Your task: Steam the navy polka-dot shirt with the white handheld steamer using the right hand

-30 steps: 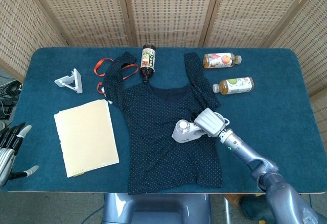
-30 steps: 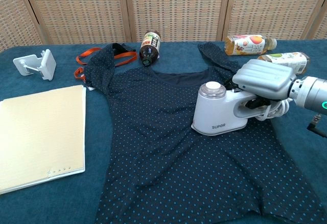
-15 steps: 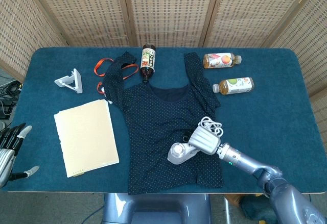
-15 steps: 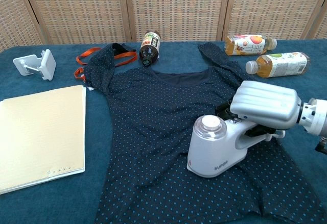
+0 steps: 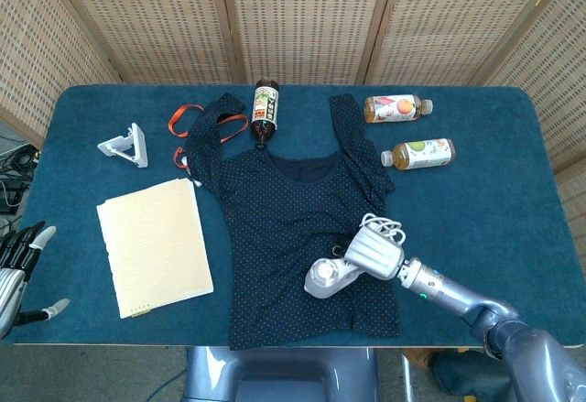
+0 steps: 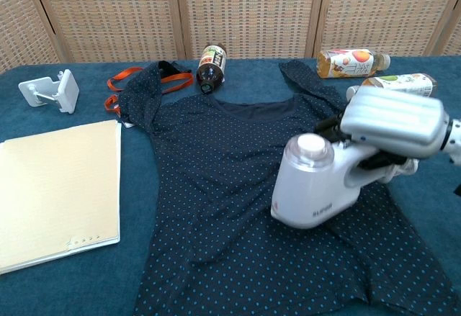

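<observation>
Across the blue-carpeted bench, the navy polka-dot shirt lies spread flat with its neckline toward the wicker screens that close off the back of the room. I take the shirt as the landmark. Left of it lies a cream notebook, and beyond that a small white stand. An orange strap curls by the shirt's left sleeve, and a dark bottle lies at its collar. Right of the right sleeve lie two tea bottles.

On the shirt's lower right part the white handheld steamer rests or hovers low over the cloth; I cannot tell whether its plate touches. The right hand wraps the steamer's handle, fingers closed round it, with the coiled cord bunched just behind. The left hand waits off the bench's near left corner, fingers apart and holding nothing.

To steam well, I judge the plate should stay level and travel in slow, even passes along the fabric, toward the hem and then the untreated left side. The folds near the hem look likely to bunch if pushed. The cord should trail clear of the cloth.
</observation>
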Available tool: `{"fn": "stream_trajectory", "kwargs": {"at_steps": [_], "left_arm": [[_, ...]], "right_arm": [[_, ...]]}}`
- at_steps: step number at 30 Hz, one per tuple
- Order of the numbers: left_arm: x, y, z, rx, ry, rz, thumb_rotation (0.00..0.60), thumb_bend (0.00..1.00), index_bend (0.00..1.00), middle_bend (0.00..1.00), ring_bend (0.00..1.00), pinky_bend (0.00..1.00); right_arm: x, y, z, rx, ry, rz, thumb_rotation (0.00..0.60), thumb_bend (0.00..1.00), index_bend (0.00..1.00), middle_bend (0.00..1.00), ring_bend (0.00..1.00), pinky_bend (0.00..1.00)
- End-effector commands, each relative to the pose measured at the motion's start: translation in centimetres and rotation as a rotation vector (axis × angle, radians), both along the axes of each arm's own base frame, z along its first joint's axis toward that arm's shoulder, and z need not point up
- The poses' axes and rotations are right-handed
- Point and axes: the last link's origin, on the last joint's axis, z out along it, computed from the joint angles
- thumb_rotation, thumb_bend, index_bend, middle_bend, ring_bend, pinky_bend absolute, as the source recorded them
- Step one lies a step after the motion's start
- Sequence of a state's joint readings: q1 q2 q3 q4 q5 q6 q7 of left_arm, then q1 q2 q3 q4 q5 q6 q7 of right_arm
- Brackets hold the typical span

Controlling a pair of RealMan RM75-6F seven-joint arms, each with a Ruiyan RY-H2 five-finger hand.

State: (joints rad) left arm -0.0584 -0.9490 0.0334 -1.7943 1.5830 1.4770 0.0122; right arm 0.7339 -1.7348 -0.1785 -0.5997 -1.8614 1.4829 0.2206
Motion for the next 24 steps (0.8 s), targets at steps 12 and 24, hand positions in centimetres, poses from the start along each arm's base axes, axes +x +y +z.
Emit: {"fn": "stream_trajectory", "kwargs": {"at_steps": [12,24], "left_arm": [[0.4,-0.3,0.1,0.001,-0.006,-0.018,0.6,0.0,0.0,0.0,0.0,0.0],[0.6,-0.4,-0.3,-0.007,-0.007,-0.019,0.6,0.0,0.0,0.0,0.0,0.0]], "right_arm": [[-5.6,-9.3,12.1,-0.425,-0.079,-0.455,0.6,1.0,0.61,0.57,0.68,1.0],[-9.8,-9.6,10.6,-0.445,0.027,-0.657,0.6,1.0,0.6,0.55,0.67,1.0]]}}
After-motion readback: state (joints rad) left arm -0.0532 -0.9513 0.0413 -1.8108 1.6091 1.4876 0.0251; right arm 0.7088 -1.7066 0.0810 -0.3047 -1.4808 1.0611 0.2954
